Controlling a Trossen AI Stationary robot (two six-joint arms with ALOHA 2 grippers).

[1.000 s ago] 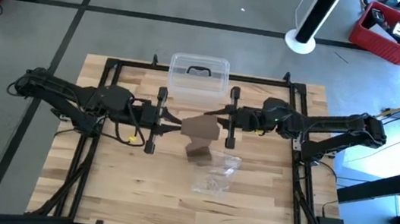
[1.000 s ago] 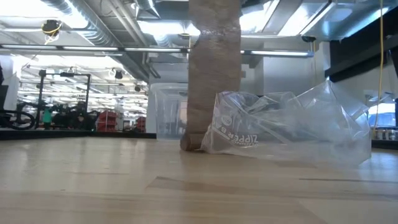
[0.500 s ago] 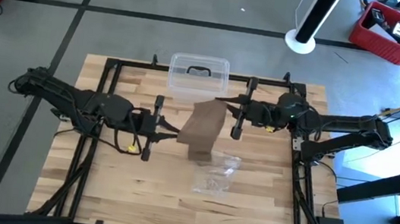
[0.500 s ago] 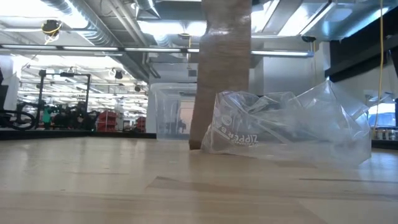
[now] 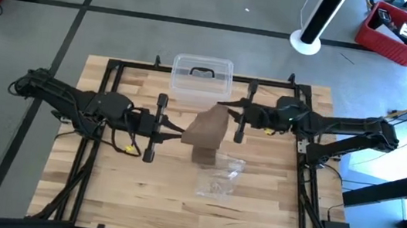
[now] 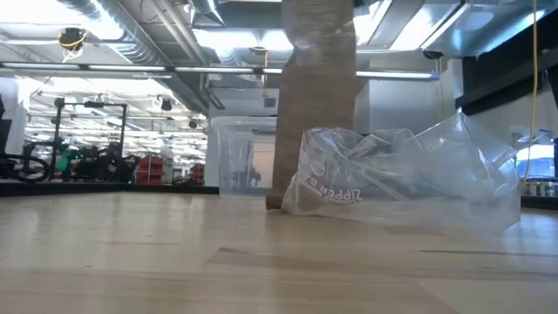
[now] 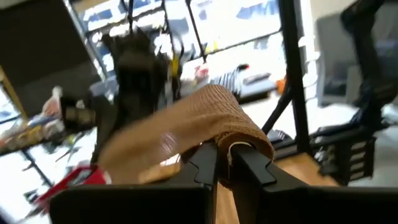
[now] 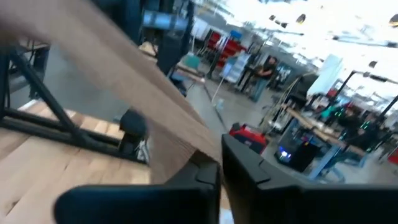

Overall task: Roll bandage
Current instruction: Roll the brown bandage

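Note:
The brown bandage [image 5: 205, 128] is held up over the middle of the table between my two grippers. In the low view it hangs as an upright strip [image 6: 318, 105], and its lower end [image 6: 275, 202] rests on the table behind the clear plastic bag [image 6: 401, 179]. My left gripper [image 5: 180, 132] reaches in level from the table's left and is shut on the bandage's upper part. My right gripper [image 5: 224, 107] comes in level from the right, a little nearer the far edge, and is also shut on the bandage. My left gripper has the bandage's upper end curled over its two fingertips [image 7: 239, 127], with the cloth caught between the shut fingers. The fingers come at it level from the table's left. The cloth runs on toward the other arm, clear of the table. My right gripper pinches the bandage by an edge of its upper part [image 8: 198, 144] between its two fingers, level from the table's right. From there the strip slants away across the view [image 8: 124, 68]. Below the held part it hangs down to the table.
A clear plastic box [image 5: 202, 76] with a dark handle stands at the far edge, just behind the bandage. The crinkled clear bag [image 5: 219, 178] lies on the wood near the bandage's lower end. Black frame rails [image 5: 105, 94] run along the table's sides.
My right gripper has drawn away from the left one toward the table's far edge, still shut on the bandage, and its wrist has turned. The bandage's upper part has spread into a slanted band between the grippers. Its hanging strip has shifted slightly right in the low view.

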